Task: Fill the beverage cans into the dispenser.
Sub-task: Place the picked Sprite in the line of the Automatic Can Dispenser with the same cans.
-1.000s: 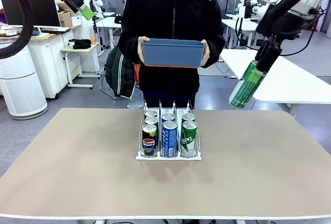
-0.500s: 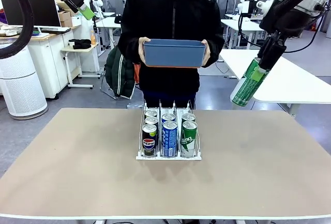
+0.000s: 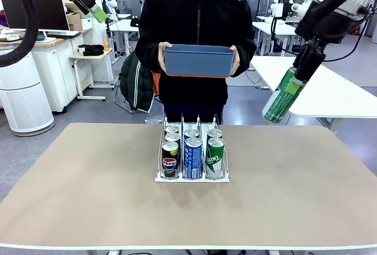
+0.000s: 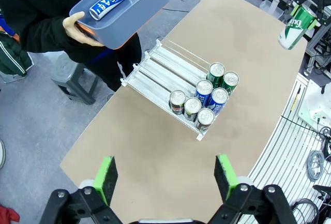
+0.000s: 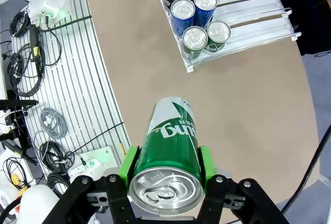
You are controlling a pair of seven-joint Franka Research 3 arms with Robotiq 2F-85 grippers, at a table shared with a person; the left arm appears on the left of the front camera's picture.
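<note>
Our right fingers (image 5: 205, 164) grip a green can (image 3: 281, 99) high at the tabletop's (image 3: 294, 196) right side, well apart from the dispenser (image 3: 191, 179) (its green lane holds two cans (image 3: 215, 158)), so we judge the next move is lowering it into that lane's rear, while our left fingers (image 4: 106, 178) hang open.

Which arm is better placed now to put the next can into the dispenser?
Probably the right arm: the right gripper holds a green can, raised right of the dispenser. The left gripper is open and empty.

Grey floor (image 3: 88, 113), white desks (image 3: 344, 96) (a dark monitor (image 3: 54, 11) at left) behind the tan table (image 3: 76, 184)
</note>
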